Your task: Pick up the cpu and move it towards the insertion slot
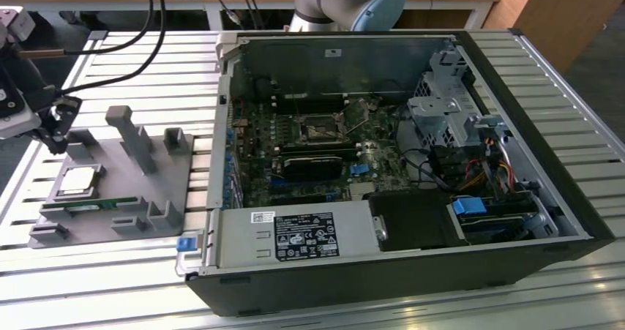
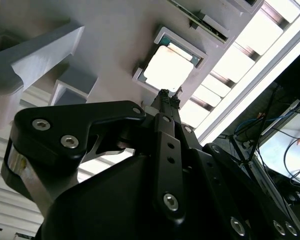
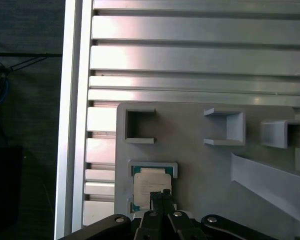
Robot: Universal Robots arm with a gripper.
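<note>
The cpu (image 1: 78,181), a flat square chip with a silvery top, lies in a square pocket of the grey holder plate (image 1: 171,170) at the exterior view's left. It shows in both wrist views (image 2: 169,67) (image 3: 149,181), still seated in that pocket. My gripper (image 1: 57,141) hangs above the plate's far corner, its thin fingers pressed together with nothing between them. In both wrist views the gripper's tips (image 2: 165,94) (image 3: 161,194) line up over the chip's edge. The insertion slot (image 1: 320,132), a dark square socket with a metal frame, sits on the board inside the open computer case.
The open computer case (image 1: 547,125) stands to the exterior view's right of the plate. A tall grey post (image 1: 132,136) and low brackets rise from the plate. A green memory stick (image 1: 88,206) lies in front of the chip. Cables hang over the slatted table (image 1: 127,59).
</note>
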